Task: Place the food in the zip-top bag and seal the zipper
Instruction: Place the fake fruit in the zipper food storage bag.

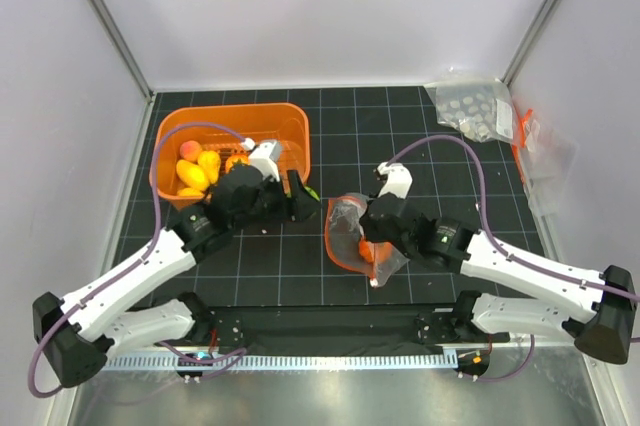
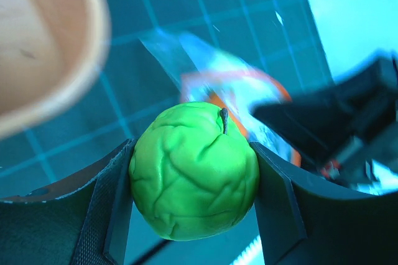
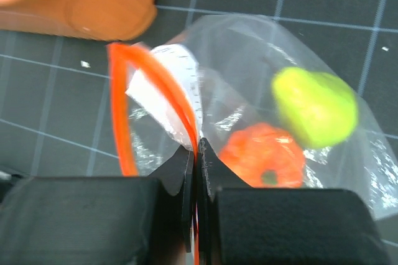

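Observation:
My left gripper (image 2: 194, 184) is shut on a bright green toy cabbage (image 2: 194, 172); in the top view it (image 1: 303, 196) hangs between the orange basket and the bag. The clear zip-top bag (image 1: 355, 236) lies on the mat with its mouth open. My right gripper (image 3: 198, 159) is shut on the bag's orange-red zipper (image 3: 121, 116), pinching one lip of the mouth. Inside the bag (image 3: 261, 78) lie an orange toy (image 3: 264, 156) and a yellow-green toy (image 3: 314, 106). Several yellow and orange toys (image 1: 197, 171) lie in the basket.
The orange basket (image 1: 290, 126) stands at the back left, close behind my left gripper. Other clear bags (image 1: 470, 106) lie at the back right corner and along the right wall (image 1: 535, 146). White walls enclose the black gridded mat (image 1: 400, 146).

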`<state>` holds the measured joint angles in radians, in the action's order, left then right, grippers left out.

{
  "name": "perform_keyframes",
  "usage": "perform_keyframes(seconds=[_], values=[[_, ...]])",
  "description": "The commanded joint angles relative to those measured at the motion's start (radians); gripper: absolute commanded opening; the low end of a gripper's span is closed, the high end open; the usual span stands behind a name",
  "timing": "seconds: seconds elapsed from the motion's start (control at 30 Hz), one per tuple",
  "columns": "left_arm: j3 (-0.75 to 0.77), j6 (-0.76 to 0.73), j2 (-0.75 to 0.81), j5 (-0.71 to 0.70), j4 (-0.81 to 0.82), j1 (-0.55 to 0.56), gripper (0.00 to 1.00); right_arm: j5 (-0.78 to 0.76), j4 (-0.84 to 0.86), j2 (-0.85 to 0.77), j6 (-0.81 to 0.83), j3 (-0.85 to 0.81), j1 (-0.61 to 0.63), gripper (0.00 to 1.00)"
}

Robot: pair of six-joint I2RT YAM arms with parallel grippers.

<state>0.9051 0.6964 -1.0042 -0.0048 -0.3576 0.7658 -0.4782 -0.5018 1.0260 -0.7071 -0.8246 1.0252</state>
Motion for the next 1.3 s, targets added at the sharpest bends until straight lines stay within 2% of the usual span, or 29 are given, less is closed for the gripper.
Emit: perform_keyframes(seconds=[0.0, 0.27, 0.57, 0.63, 0.67, 0.7, 0.8, 0.93, 1.13, 1.27], values=[[-0.008, 0.054, 0.016, 0.014, 0.08, 0.087, 0.34, 0.045, 0.039, 0.017, -0.025, -0.099, 0.001, 0.01], [-0.017, 0.071, -0.098, 0.012, 0.173, 0.188, 0.34, 0.067, 0.046, 0.074, -0.003, -0.189, 0.001, 0.01], [-0.008, 0.071, -0.269, -0.02, 0.23, 0.205, 0.35, -0.059, 0.019, 0.007, -0.052, -0.096, 0.001, 0.01], [0.003, 0.066, -0.298, -0.043, 0.232, 0.217, 0.47, -0.074, 0.046, -0.042, -0.066, -0.064, -0.001, 0.01], [0.014, 0.064, -0.327, -0.05, 0.229, 0.231, 0.57, -0.083, 0.052, -0.055, -0.069, -0.039, 0.001, 0.01], [0.02, 0.066, -0.336, -0.064, 0.23, 0.239, 0.73, -0.088, 0.057, -0.069, -0.072, -0.033, 0.001, 0.01], [0.041, 0.066, -0.35, -0.104, 0.221, 0.27, 0.99, -0.1, 0.023, -0.081, -0.068, -0.039, -0.001, 0.01], [0.072, 0.061, -0.321, -0.11, 0.197, 0.277, 1.0, -0.096, 0.011, -0.09, -0.069, -0.038, 0.001, 0.01], [0.129, 0.054, -0.234, -0.127, 0.036, 0.279, 1.0, -0.108, 0.006, -0.115, -0.065, -0.031, -0.001, 0.01], [0.098, 0.086, -0.176, -0.181, -0.032, 0.279, 1.0, -0.115, 0.0, -0.118, -0.054, -0.047, -0.001, 0.01]])
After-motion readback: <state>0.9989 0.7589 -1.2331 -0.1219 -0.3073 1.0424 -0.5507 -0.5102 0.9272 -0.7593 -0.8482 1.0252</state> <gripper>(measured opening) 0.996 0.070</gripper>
